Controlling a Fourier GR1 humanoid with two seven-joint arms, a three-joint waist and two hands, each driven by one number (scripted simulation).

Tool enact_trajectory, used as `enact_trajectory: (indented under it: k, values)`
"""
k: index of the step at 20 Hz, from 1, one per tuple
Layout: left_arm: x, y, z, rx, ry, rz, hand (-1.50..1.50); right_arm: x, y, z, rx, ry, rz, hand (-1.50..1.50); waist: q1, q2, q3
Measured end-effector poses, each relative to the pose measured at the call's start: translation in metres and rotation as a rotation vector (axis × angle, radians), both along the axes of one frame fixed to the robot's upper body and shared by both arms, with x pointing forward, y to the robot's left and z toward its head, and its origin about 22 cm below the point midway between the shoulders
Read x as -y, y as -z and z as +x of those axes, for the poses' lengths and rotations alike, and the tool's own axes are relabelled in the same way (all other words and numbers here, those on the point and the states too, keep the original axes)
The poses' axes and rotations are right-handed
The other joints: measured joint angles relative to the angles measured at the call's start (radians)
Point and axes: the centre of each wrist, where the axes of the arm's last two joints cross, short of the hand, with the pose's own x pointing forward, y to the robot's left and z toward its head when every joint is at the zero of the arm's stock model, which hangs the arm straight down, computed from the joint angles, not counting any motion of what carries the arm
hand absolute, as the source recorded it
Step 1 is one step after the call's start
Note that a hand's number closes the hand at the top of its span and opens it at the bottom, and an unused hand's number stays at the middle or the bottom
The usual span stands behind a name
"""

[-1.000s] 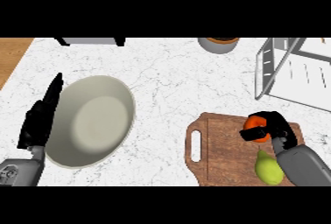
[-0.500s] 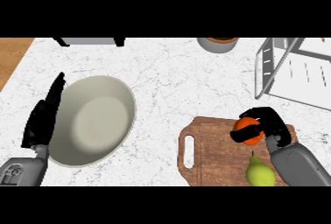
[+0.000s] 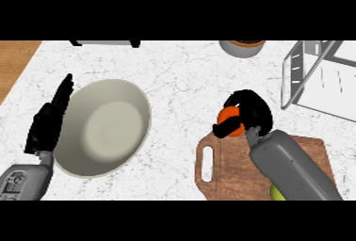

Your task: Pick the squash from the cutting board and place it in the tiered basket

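Note:
My right hand (image 3: 252,113) is curled round an orange squash (image 3: 228,120) and holds it over the far left edge of the wooden cutting board (image 3: 230,175). The hand hides much of the squash. The wire tiered basket (image 3: 314,80) stands at the upper right, apart from the hand. A sliver of a yellow-green item (image 3: 275,192) shows on the board beside my right forearm. At the left, my left hand (image 3: 50,120) rests open with straight fingers along the left rim of a pale bowl (image 3: 104,127).
A round pot (image 3: 243,47) with a brown inside sits at the counter's far edge. A dark object (image 3: 104,43) lies at the top left. A wooden strip (image 3: 15,61) borders the marble counter on the left.
My right hand, shut on the orange squash, has moved up and to the left, from the board's middle right to its far left edge. The left hand stayed still.

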Motion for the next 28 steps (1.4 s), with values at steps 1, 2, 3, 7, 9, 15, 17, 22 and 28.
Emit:
enact_trajectory:
  k: [1,2,3,7,9,15,17,22,28]
  values:
    - [0.001,0.000,0.001,-0.003,-0.004,-0.001,0.00,-0.009,-0.005,0.005,0.044,-0.016,-0.012,1.50,-0.001,0.000,0.000]
    - [0.000,0.002,0.000,-0.004,-0.007,-0.001,0.00,-0.019,-0.011,0.007,0.091,-0.027,-0.004,1.50,-0.004,-0.001,0.000]
    - [0.001,0.000,0.001,-0.007,-0.008,-0.002,0.00,-0.029,-0.019,0.010,0.143,-0.033,-0.004,1.50,-0.007,-0.001,0.000]
    - [-0.004,0.003,-0.003,-0.013,-0.020,0.003,0.00,-0.041,-0.055,0.021,0.357,-0.013,-0.038,1.50,-0.018,-0.006,0.000]
    - [-0.005,0.005,-0.006,-0.007,-0.022,0.004,0.00,-0.039,-0.077,0.025,0.459,0.004,-0.060,1.50,-0.024,-0.009,0.001]
    - [-0.008,0.006,-0.008,-0.016,-0.034,0.004,0.00,-0.029,-0.134,0.030,0.670,0.064,-0.131,1.50,-0.035,-0.011,0.001]
    - [-0.007,0.006,-0.008,-0.012,-0.035,0.008,0.00,-0.019,-0.153,0.035,0.692,0.092,-0.189,1.50,-0.036,-0.011,0.002]
    - [-0.003,0.006,-0.011,-0.006,-0.036,0.012,0.00,0.008,-0.189,0.041,0.682,0.120,-0.259,1.50,-0.035,-0.010,0.002]
    - [-0.009,0.006,-0.010,-0.007,-0.036,0.004,0.00,0.046,-0.208,0.049,0.653,0.127,-0.235,1.50,-0.034,-0.007,0.001]
